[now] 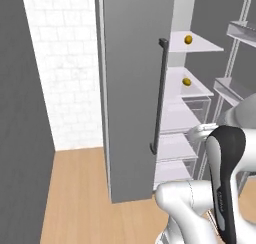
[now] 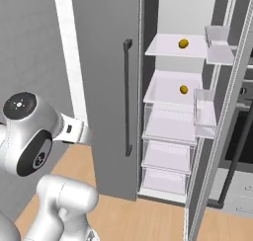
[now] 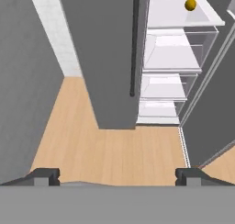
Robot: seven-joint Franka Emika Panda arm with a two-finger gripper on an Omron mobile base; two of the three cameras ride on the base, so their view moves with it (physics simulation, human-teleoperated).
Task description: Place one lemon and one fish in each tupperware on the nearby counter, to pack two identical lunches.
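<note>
Two yellow lemons lie in the open fridge. One lemon (image 1: 188, 39) (image 2: 183, 43) is on the upper white shelf. The other lemon (image 1: 186, 81) (image 2: 184, 89) (image 3: 190, 4) sits on the shelf below it. My gripper (image 3: 117, 176) is open, its two dark fingertips wide apart with nothing between them. It hangs over the wooden floor, well short of the fridge and pointed towards its lower part. The fish, the tupperware and the counter are out of view.
The fridge's left grey door (image 2: 106, 87) is closed and carries a long dark handle (image 1: 160, 95) (image 3: 134, 39). Its right door (image 2: 222, 136) swings open, with clear bins (image 2: 216, 42). Clear drawers (image 2: 168, 156) fill the lower fridge. A white brick wall (image 1: 65, 63) stands to the left, above the wooden floor (image 3: 114, 149).
</note>
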